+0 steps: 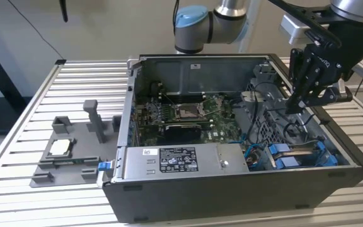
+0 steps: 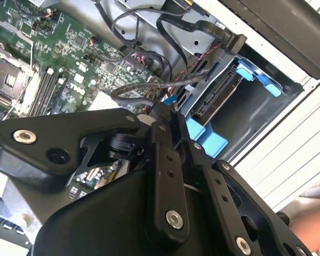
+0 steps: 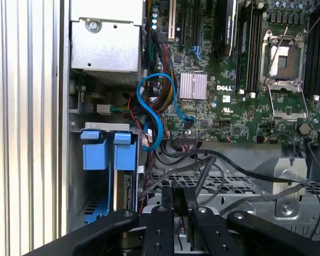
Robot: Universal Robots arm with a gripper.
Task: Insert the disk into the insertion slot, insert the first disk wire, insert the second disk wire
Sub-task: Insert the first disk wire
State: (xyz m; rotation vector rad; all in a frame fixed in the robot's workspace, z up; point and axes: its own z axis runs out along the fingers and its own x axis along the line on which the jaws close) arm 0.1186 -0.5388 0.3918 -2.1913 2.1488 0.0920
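Note:
The disk point(image 1: 302, 158) in its blue carrier sits in the insertion slot at the case's near corner on the exterior view's right. In the first wrist view the disk's point(image 3: 126, 186) edge shows beside the blue carrier tabs point(image 3: 108, 154). In the second wrist view the disk point(image 2: 216, 93) stands in the same bay. My gripper point(image 1: 295, 108) hangs over the metal drive cage, above and behind the disk. Its fingers are nearly together in both wrist views point(image 3: 178, 186) point(image 2: 164, 106). Loose dark wires point(image 3: 213, 160) point(image 2: 144, 88) cross just past the tips. Whether one is pinched is hidden.
The open computer case point(image 1: 232, 198) lies on a slatted table point(image 1: 36, 99). It holds the motherboard point(image 1: 181, 113) and a grey power-supply box point(image 1: 168, 161). A blue cable point(image 3: 156, 114) loops near the disk. A black connector point(image 2: 232, 40) hangs free. A grey fixture point(image 1: 74, 146) stands on the exterior view's left.

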